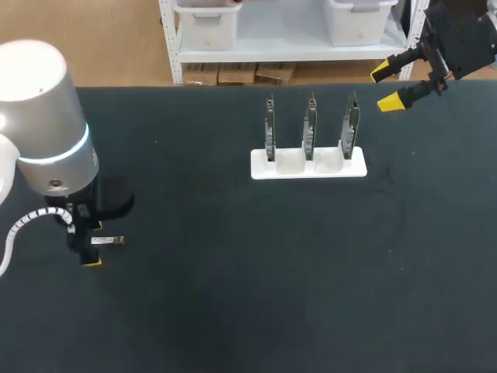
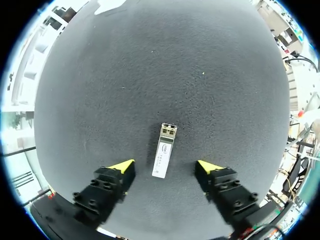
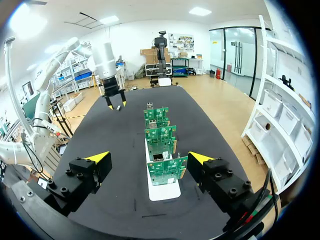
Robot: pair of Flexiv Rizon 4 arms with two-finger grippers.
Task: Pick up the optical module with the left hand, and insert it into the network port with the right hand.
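The optical module (image 2: 164, 151), a small silver bar with a white label, lies flat on the black table. My left gripper (image 2: 165, 170) stands low over it, open, one yellow fingertip (image 2: 122, 166) on each side and a gap on both sides. From the head camera the module (image 1: 107, 242) pokes out beside the left gripper (image 1: 92, 249) at the table's left. Three upright green boards (image 1: 309, 128) with network ports stand in a white holder (image 1: 357, 167) at the table's far middle. My right gripper (image 1: 392, 87) hangs open above the far right, with the nearest board (image 3: 167, 170) just ahead of it.
From the right wrist, the white holder (image 3: 165, 192) lines up the boards one behind another, and my left arm (image 3: 107, 65) stands far beyond them. The black mat (image 1: 272, 280) covers the whole tabletop.
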